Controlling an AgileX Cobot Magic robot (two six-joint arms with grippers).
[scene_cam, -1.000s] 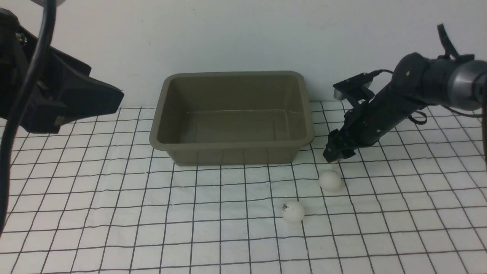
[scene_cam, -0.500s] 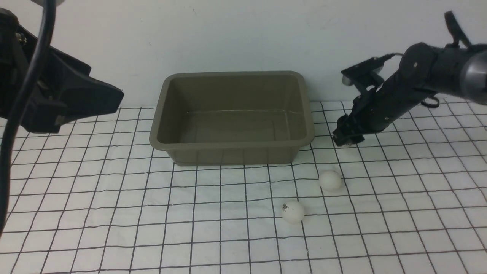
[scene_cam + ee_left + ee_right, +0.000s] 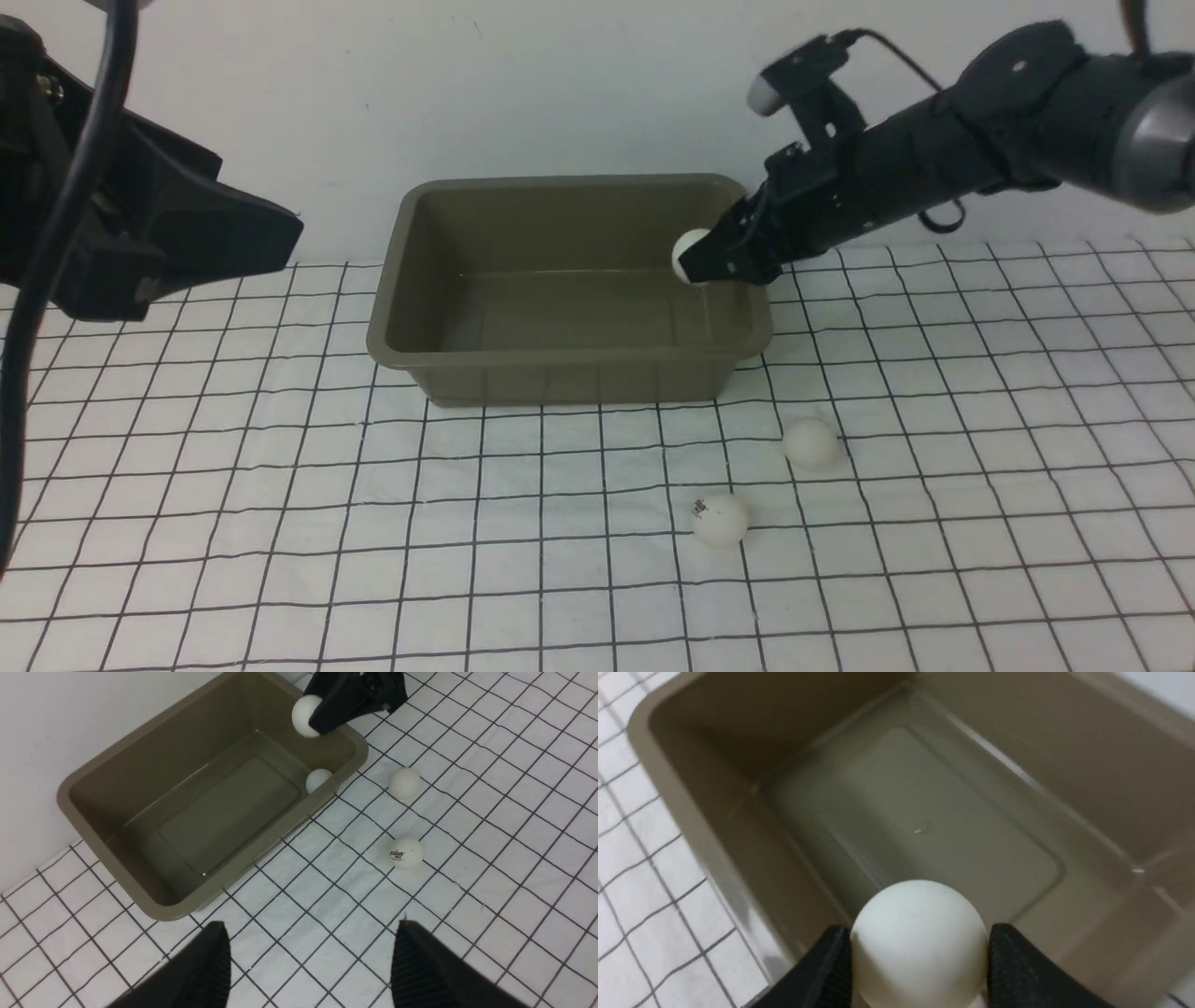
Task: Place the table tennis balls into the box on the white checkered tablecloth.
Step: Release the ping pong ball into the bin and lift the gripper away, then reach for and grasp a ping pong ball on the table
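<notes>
1. Right tool (image 3: 719, 259): jaws closed on one table tennis ball (image 3: 919, 938), pinched at its two sides; grip appears centred.
2. Position: the held ball hangs above the box (image 3: 560, 357), just inside the rim at its right end, right of centre in the front view; it is clear of the box floor.
3. Remaining stock: a second ball (image 3: 318, 779) lies inside the box against a wall; a plain ball (image 3: 404, 783) and a logo-marked ball (image 3: 405, 851) rest on the white checkered tablecloth (image 3: 280, 523), lower right of centre.
4. Left tool (image 3: 310, 926): jaws wide apart, holding nothing; well apart from the work.
5. Recommendation: carry the held ball toward the box's middle and lower it before release; part the jaws gently; a light ball dropped high beside the rim may well bounce out.
</notes>
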